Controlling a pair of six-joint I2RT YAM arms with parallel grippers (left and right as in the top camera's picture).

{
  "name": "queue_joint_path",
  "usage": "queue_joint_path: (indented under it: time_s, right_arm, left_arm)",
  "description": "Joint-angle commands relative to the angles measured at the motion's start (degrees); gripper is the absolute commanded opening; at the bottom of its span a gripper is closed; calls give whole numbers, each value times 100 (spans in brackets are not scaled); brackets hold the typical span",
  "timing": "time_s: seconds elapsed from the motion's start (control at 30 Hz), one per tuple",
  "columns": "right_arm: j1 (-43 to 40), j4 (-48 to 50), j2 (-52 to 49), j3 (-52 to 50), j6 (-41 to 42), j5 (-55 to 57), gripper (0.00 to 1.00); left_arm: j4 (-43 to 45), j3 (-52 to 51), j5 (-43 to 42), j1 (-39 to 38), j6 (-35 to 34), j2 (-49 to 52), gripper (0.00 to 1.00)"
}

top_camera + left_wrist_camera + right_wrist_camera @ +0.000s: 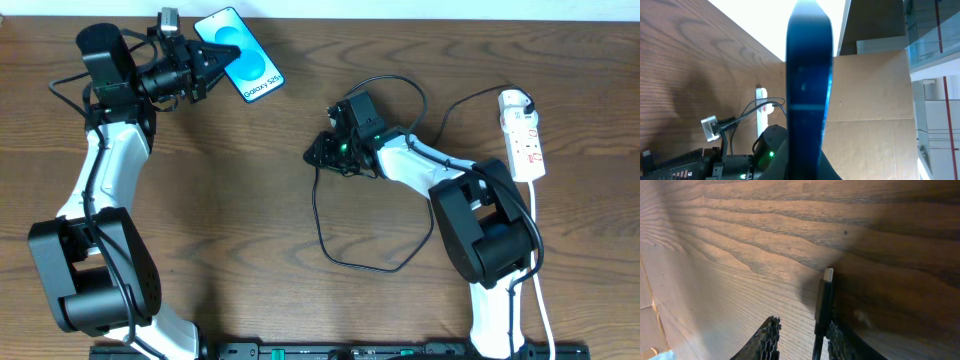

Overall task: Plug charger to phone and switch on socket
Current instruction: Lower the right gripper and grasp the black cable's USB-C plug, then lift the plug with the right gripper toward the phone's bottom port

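The phone (245, 62) is seen from overhead clamped in the left gripper (218, 58); the left wrist shows it only edge-on. The charger (823, 302) plug is shown solely by the right wrist, against one finger (842, 342) of the right gripper (802, 326); whether it is pinched cannot be told.

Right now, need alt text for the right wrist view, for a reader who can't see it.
A black charger cable with a metal plug tip juts forward over the dark wood table, right beside one finger of the right end effector. The other finger stands apart from it, with bare table showing between.
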State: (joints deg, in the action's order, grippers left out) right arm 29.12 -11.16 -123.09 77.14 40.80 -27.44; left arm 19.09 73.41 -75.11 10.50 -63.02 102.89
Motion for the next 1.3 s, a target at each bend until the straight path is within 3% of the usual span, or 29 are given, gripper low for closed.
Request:
queue_joint_path:
  time_s: [0.0, 0.23, 0.33, 0.6, 1.07, 1.27]
  right_arm:
    - [24, -66, -348, 0, 74, 50, 29]
    - [22, -9, -369, 0, 74, 96, 18]
    - [13, -92, -369, 0, 76, 74, 1]
    - [-400, 227, -184, 0, -409, -1259, 1]
    - [-817, 144, 1624, 0, -1655, -2966, 1]
    - [-811, 129, 1818, -2, -1799, -3770, 1]
  left_arm:
    - [52, 181, -186, 24, 35, -103, 8]
    - [52, 181, -184, 24, 35, -105, 7]
    - [52, 181, -184, 26, 35, -105, 7]
    - [57, 181, -181, 26, 44, -103, 8]
    - [52, 181, -507, -46, 31, -103, 8]
    - [59, 181, -531, -264, 164, -103, 7]
